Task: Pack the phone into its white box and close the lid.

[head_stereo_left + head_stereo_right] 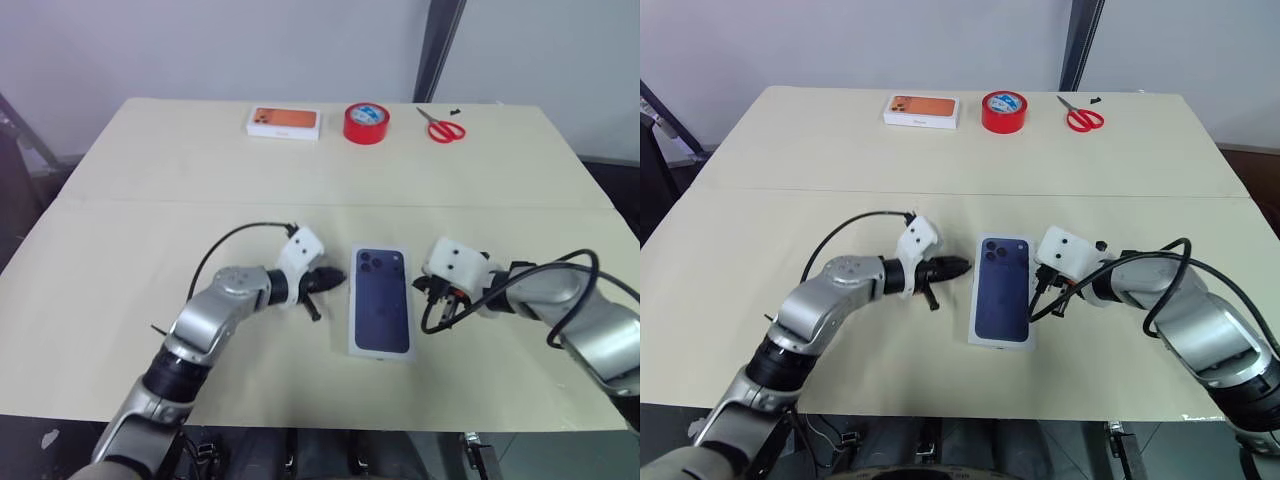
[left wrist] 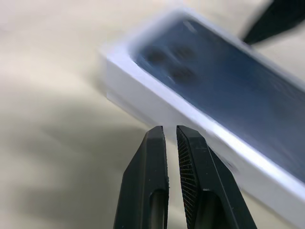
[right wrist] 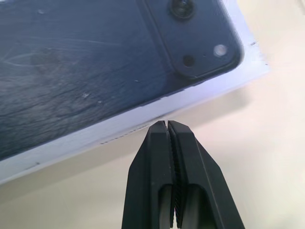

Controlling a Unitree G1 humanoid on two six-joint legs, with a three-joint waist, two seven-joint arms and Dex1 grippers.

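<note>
- The left gripper (image 1: 325, 279) is hovering just beside the left long edge of the lid (image 1: 381, 299), its two black fingers nearly together with a thin gap showing and clamped on nothing.
- The lid, printed with a dark blue phone, is sitting flat at the middle of the table (image 1: 120, 250), its white rim showing all round and, judging by the left wrist view, covering the white box (image 2: 167, 117) beneath it.
- The phone itself is not visible; it is presumably lying inside, though nothing here is confirming that.
- The right gripper (image 1: 437, 301) is pointing at the lid's right long edge from just beside it, its fingers pressed together and empty.
- By this reading, the packing is looking all but finished: what may be remaining is a last press to seat the lid square, if it is not already fully down.
- Along the far edge, an orange-topped box (image 1: 284, 122), a roll of red tape (image 1: 366, 123) and red scissors (image 1: 441, 126) are lying well apart from the work.
</note>
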